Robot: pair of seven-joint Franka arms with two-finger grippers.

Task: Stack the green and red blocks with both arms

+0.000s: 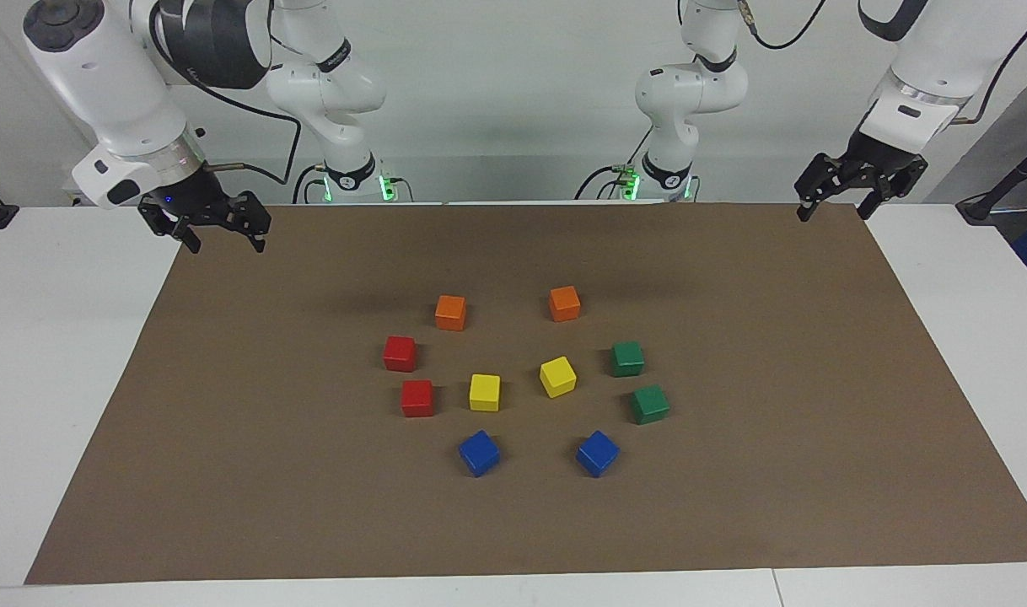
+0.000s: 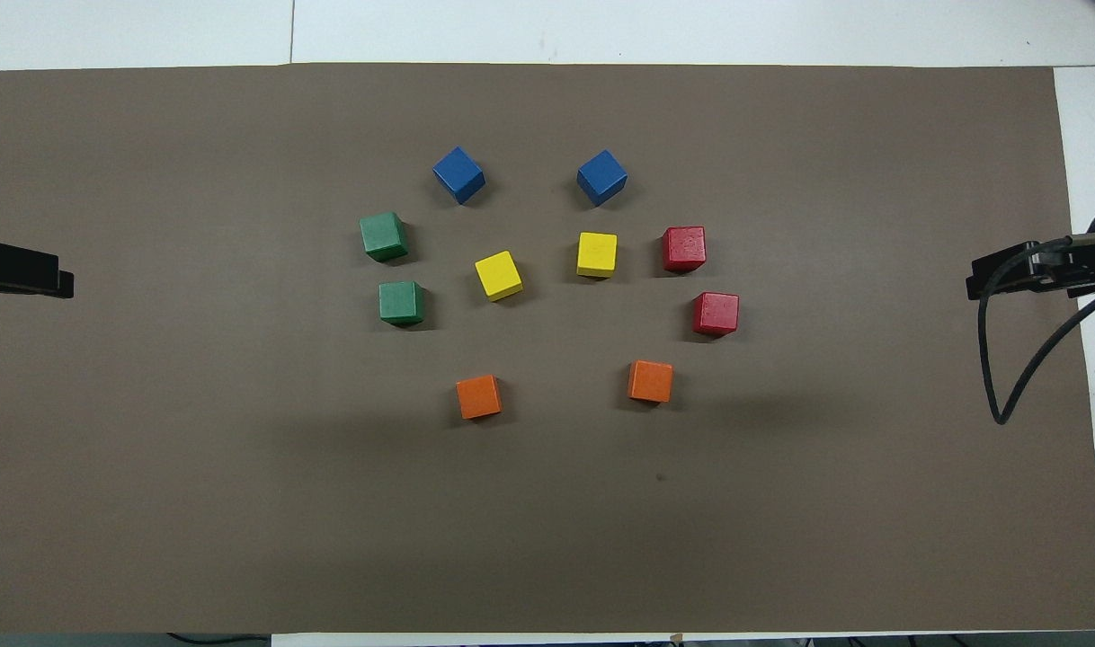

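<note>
Two green blocks (image 1: 627, 358) (image 1: 649, 404) sit apart on the brown mat toward the left arm's end; they also show in the overhead view (image 2: 402, 303) (image 2: 384, 236). Two red blocks (image 1: 400, 353) (image 1: 417, 398) sit apart toward the right arm's end, also in the overhead view (image 2: 716, 314) (image 2: 684, 249). No block is on another. My left gripper (image 1: 834, 209) hangs open and empty over the mat's edge at its own end. My right gripper (image 1: 225, 243) hangs open and empty over the mat's edge at its end. Both arms wait, well away from the blocks.
Two orange cubes (image 1: 450, 312) (image 1: 564, 303) lie nearest the robots. Two yellow cubes (image 1: 484, 392) (image 1: 557, 376) lie in the middle between the reds and greens. Two blue cubes (image 1: 479, 453) (image 1: 597, 453) lie farthest. The brown mat (image 1: 775, 506) covers the white table.
</note>
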